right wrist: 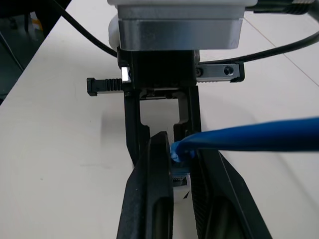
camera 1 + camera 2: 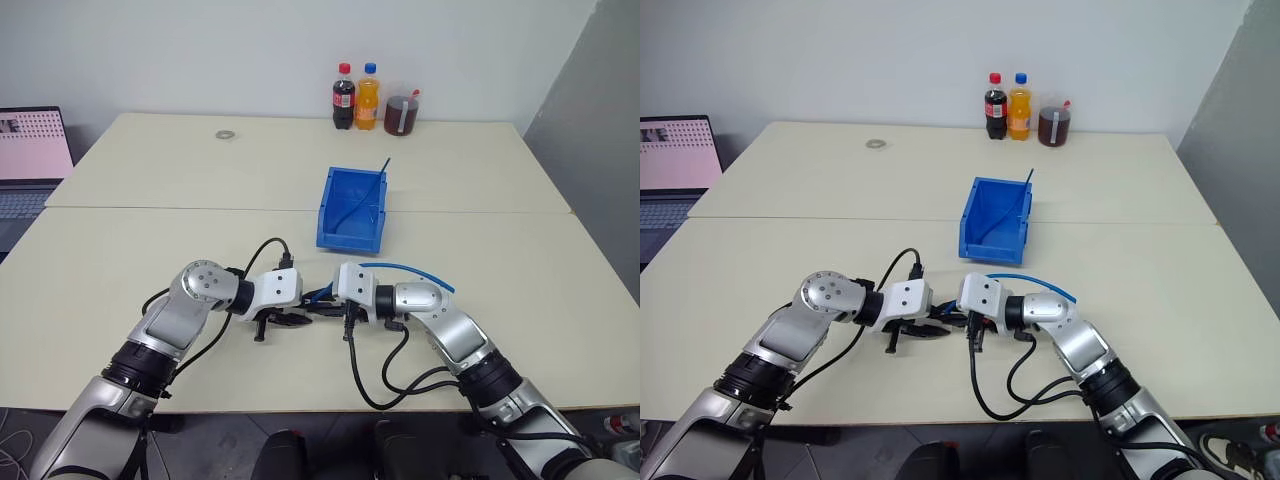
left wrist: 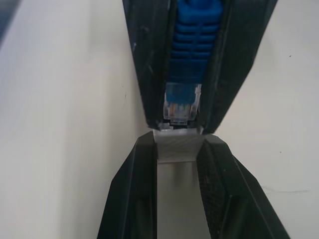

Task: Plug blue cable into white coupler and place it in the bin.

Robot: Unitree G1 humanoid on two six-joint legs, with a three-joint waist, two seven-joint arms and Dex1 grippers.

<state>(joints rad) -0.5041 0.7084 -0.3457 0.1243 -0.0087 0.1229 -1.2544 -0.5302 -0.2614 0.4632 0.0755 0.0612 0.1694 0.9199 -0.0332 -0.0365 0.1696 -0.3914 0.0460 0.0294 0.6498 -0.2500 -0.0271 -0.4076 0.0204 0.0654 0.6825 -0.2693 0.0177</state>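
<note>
**Plug meets coupler at the socket mouth**

Insertion is the step in hand; the left gripper (image 2: 290, 322) is clamped on the white coupler (image 3: 175, 147), and the right gripper (image 2: 325, 312) is clamped on the ribbed boot of the blue cable (image 3: 193, 47), just behind its clear plug (image 3: 181, 103); the two grippers are held tip to tip low over the table (image 2: 120, 250), near its front edge. In the left wrist view the plug's tip is seen at the coupler's end, touching or just entering it; whether it is seated cannot be told. A straight push along the socket's line is judged to be called for next, with plug and socket kept square; a tilt could jam the plug.

The cable's slack is arched over the right forearm; the bin (image 2: 352, 210) stands beyond the grippers, well apart, with another thin blue cable (image 2: 372, 185) already lying in it and poking above its rim. Three drink bottles (image 2: 370, 98) at the far edge, a small ring (image 2: 225, 134) and a laptop (image 2: 30, 160) off to the left are well clear; nothing lies between grippers and bin.
</note>
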